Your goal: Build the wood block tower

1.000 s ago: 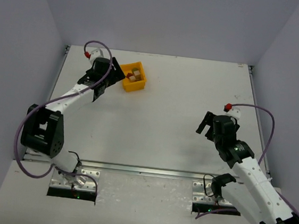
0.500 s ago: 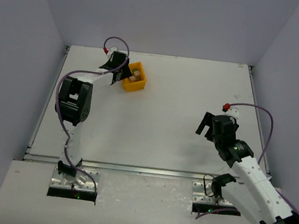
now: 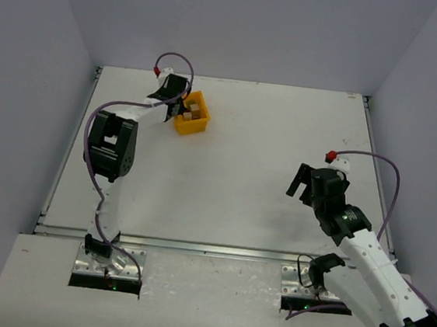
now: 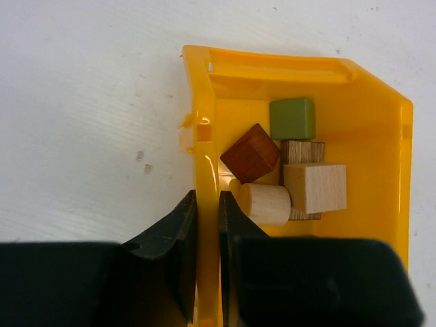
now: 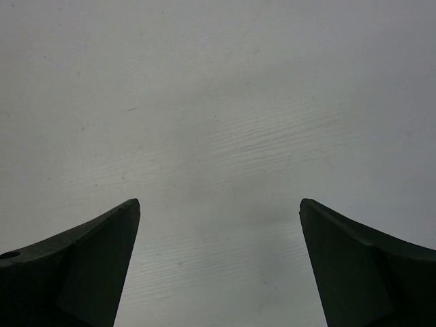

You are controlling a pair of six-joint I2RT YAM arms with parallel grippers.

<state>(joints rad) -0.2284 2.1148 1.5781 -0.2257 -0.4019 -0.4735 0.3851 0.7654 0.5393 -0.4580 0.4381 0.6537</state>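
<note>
No tower yet: my left gripper (image 4: 206,208) pinches the yellow plastic bin (image 4: 272,68) wall, small wooden blocks (image 4: 315,188) unstacked inside; right gripper (image 5: 218,225) wide, empty.

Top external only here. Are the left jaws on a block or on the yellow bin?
Observer: On the yellow bin: left wrist shows the left jaws clamped on its side wall, straddling it.
Operator: Blocks loose inside?
Observer: Yes, unstacked: a green cube, a dark red cube, a tan cylinder and a tan cube lie jumbled.
Operator: Right side?
Observer: Right wrist shows the right jaws wide open over the table, nothing between them.
</note>
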